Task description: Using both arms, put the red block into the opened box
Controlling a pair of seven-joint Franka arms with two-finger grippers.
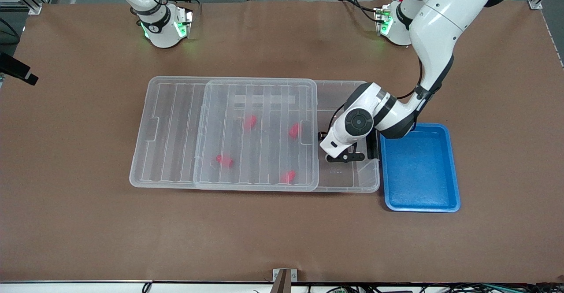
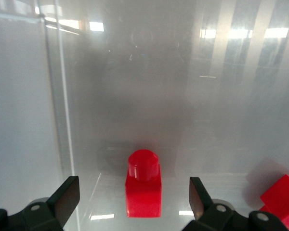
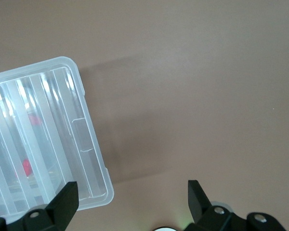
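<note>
Black fingers of the left gripper (image 2: 134, 202) stood wide open and empty around the red block (image 2: 143, 185) lying in the box (image 1: 369, 183), light, rigid, probably slick, best pinched across its flat sides, while the right gripper (image 3: 133, 204) waited open.

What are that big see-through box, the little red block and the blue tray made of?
The box looks like clear, glossy plastic: the table and red pieces show through its ribbed lid. The red block seems to be smooth, slightly shiny moulded plastic, with a round stud on top. The blue tray is probably plastic too, opaque and fairly matt, though that is less certain.
</note>
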